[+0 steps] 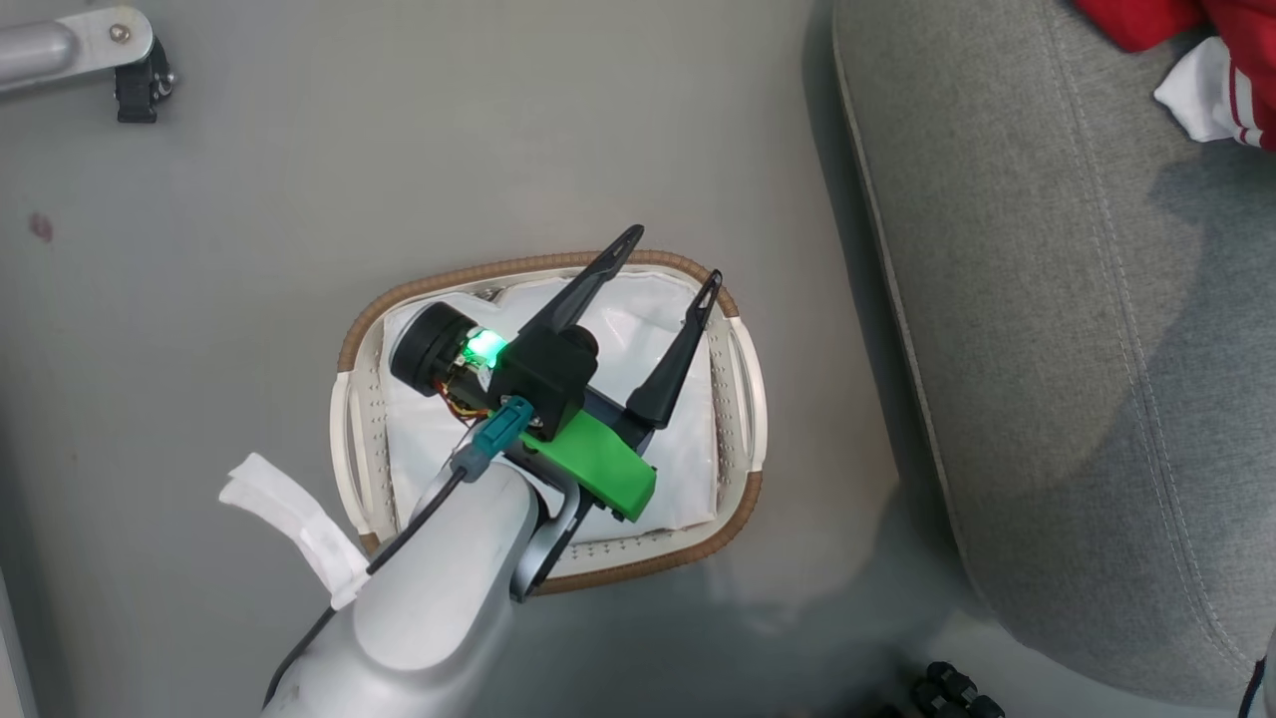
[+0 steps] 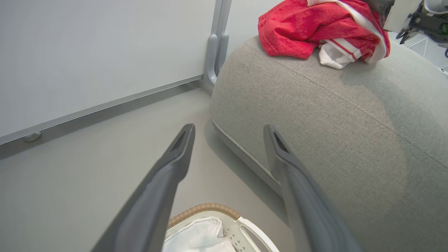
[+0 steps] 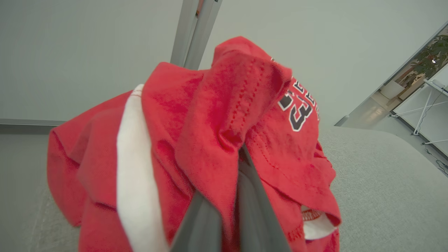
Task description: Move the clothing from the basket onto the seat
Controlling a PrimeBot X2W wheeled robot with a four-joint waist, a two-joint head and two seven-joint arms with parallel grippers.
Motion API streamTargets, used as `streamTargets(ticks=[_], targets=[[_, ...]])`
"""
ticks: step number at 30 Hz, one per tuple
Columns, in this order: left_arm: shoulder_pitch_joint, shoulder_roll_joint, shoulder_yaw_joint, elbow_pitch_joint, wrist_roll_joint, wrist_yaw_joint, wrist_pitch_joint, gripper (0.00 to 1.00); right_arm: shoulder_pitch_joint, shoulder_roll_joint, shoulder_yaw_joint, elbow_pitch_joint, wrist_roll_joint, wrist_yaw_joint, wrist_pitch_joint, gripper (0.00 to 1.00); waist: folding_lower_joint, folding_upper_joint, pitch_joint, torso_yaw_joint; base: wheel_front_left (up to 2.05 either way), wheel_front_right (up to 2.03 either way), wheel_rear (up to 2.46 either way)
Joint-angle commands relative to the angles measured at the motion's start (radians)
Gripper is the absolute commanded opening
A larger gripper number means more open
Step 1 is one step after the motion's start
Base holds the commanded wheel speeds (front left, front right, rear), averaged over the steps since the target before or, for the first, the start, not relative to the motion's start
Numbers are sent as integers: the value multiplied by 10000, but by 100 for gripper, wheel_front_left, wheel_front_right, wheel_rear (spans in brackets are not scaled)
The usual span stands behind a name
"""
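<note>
Clothing (image 3: pixel 210 122) — red jersey, white band — lay seemingly on the seat (image 1: pixel 1047 299), pinched in the closed right gripper (image 3: pixel 235 196). Left gripper (image 1: pixel 675 254) gaped wide, empty, over the basket (image 1: pixel 558 267), which held only its liner (image 1: pixel 648 319). Best next: part jaws, lift straight clear, unsnagged.

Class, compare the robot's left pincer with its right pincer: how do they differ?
The left pincer is open and empty; the right pincer is shut on the clothing. The left pincer hangs over the basket; the right pincer is over the seat. Both have long dark fingers.
</note>
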Motion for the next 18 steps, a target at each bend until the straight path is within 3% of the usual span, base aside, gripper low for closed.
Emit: streamTargets(ticks=[1,2,3,8,18], targets=[[-171,71,73,-19,103,-24,-4,100,256,80,-116,-45,-125,-14,-5,29,-2,0,65,15,0,0,0],[-155,69,104,-59,109,-24,-6,100,343,148,-136,-108,-180,-14,-4,49,-2,0,38,-25,0,0,0],[-125,68,142,-103,114,-24,-6,100,445,220,-150,-202,-251,-14,-4,100,-2,0,-7,-73,0,0,0],[112,-4,176,-283,16,-24,-4,100,982,570,-439,-534,-577,-14,-4,100,-2,0,-421,-243,0,0,0],[655,-116,615,-444,-498,-25,-6,100,2050,791,81,-1482,-598,-14,-4,100,-2,0,-1954,-322,0,0,0]])
